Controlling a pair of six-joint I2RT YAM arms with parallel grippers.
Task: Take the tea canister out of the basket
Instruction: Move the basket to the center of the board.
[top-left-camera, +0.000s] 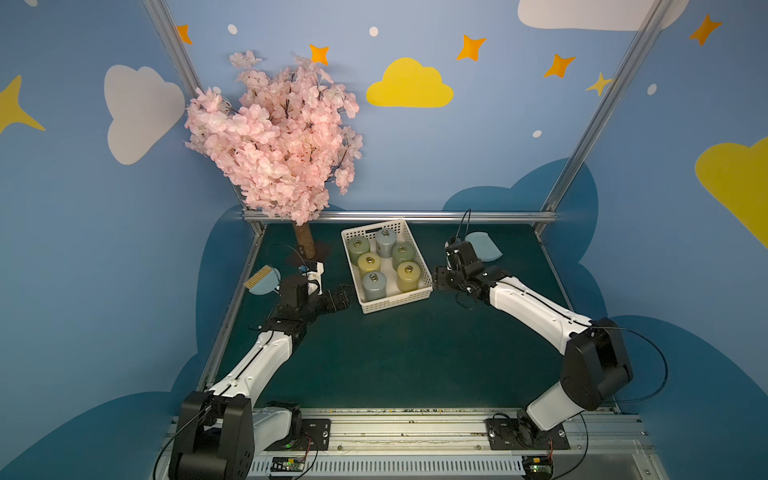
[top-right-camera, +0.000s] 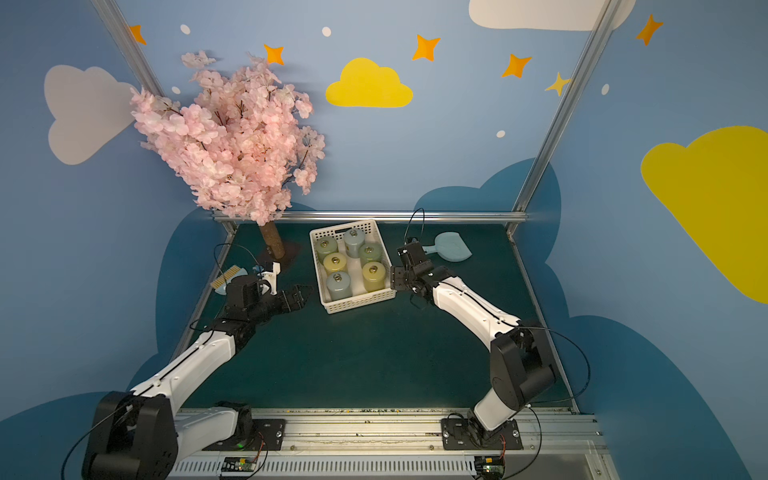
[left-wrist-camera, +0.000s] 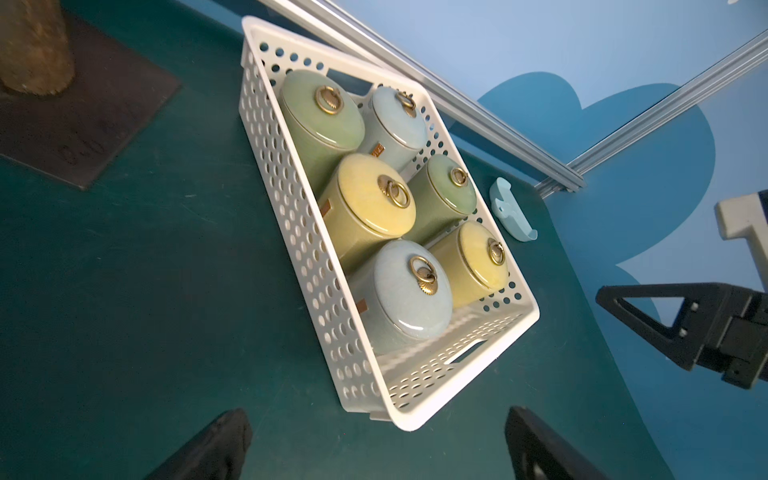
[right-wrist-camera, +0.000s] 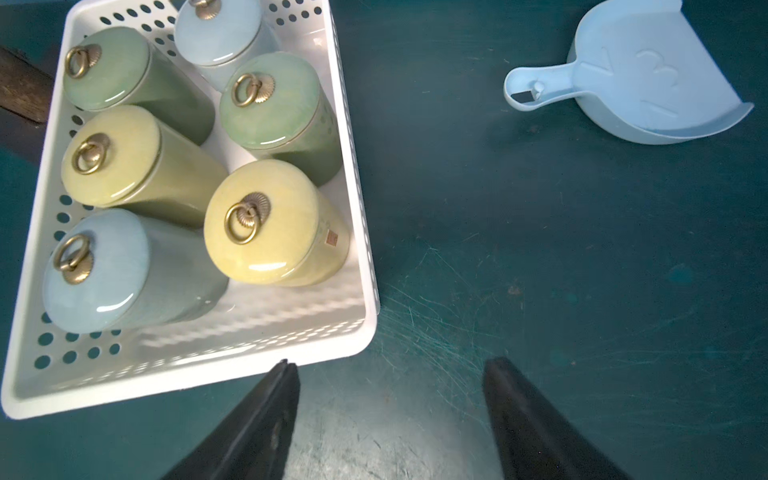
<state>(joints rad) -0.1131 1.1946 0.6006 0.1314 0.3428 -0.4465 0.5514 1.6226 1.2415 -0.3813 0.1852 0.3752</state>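
The dark green tabletop (top-left-camera: 415, 353) carries a white perforated plastic basket (top-left-camera: 397, 302) holding six glazed, ring-lidded cylindrical canisters, all upright with their long axes vertical. The right fingers (right-wrist-camera: 257, 424) are spread and empty, one tip just beside the basket's near corner. The yellow canister (right-wrist-camera: 262, 224) stands ahead of them, just across the wall. The left fingers (left-wrist-camera: 540, 449), likewise spread and empty, sit slightly farther off. The right arm looks nearer.

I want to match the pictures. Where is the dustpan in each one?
Top view: dustpan right of the basket, near the back.
Top view: dustpan in the same spot.
Left wrist: beyond the basket, seen edge-on.
Right wrist: beside the basket, not touching.
Shared landmark: the basket.
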